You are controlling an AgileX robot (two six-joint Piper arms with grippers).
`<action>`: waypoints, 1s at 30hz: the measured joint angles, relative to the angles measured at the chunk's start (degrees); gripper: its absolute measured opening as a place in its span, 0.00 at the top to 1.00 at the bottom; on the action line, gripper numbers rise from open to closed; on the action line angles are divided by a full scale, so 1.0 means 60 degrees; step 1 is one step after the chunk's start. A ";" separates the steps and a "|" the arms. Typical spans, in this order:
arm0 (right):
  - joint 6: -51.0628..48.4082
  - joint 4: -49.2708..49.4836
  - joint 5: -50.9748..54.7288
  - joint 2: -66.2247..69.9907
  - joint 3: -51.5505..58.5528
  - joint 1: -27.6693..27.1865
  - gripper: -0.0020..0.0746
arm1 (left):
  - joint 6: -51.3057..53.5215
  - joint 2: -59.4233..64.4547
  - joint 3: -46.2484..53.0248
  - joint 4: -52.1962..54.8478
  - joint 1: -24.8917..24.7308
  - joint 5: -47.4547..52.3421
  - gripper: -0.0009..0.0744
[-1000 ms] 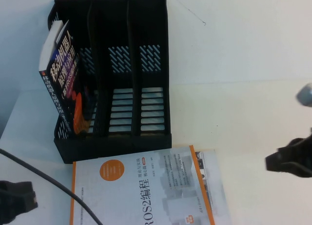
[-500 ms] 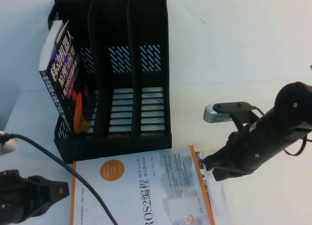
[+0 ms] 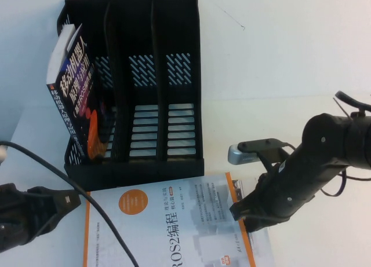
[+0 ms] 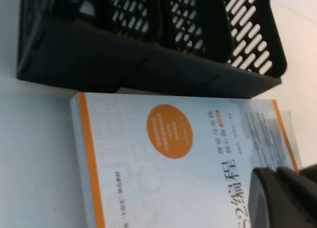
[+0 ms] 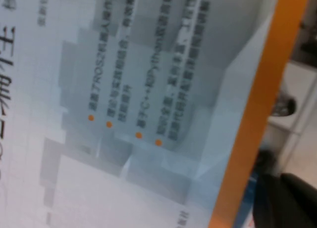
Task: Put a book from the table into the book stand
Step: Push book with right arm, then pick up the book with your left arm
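Observation:
A pale blue book (image 3: 168, 226) with an orange spine and an orange disc lies flat on the table in front of the black book stand (image 3: 174, 24). The stand has three slots. The left slot holds a dark book (image 3: 72, 87) leaning upright. My right gripper (image 3: 239, 212) is shut and low over the flat book's right orange edge (image 5: 247, 124); its tips show in the right wrist view (image 5: 285, 201). My left gripper (image 3: 72, 198) is shut and sits just left of the book's far left corner. It hangs over the cover in the left wrist view (image 4: 280, 193).
A black cable (image 3: 87, 206) runs from the left arm across the book's left part. A printed sheet or second book (image 3: 258, 232) sticks out under the flat book's right side. White table stretches to the right of the stand (image 3: 290, 76).
My right arm has swung in from the right edge and come down to the book's right edge. My left gripper has moved up and right towards the book's left corner.

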 joint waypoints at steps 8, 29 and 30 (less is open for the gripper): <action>0.0176 -0.0167 -0.0425 0.0152 -0.0075 0.0767 0.97 | -0.0023 0.0811 0.0450 -0.0394 0.0000 -0.0404 0.99; 0.1382 -0.1641 0.0656 -0.3438 -0.0073 -0.0237 0.97 | 0.3789 0.3555 0.0450 -0.1950 0.5234 0.4196 0.99; 0.1385 -0.1729 0.0731 -0.3794 -0.0073 -0.0428 0.97 | 0.3839 0.3670 0.0450 -0.1927 0.5192 0.4196 0.97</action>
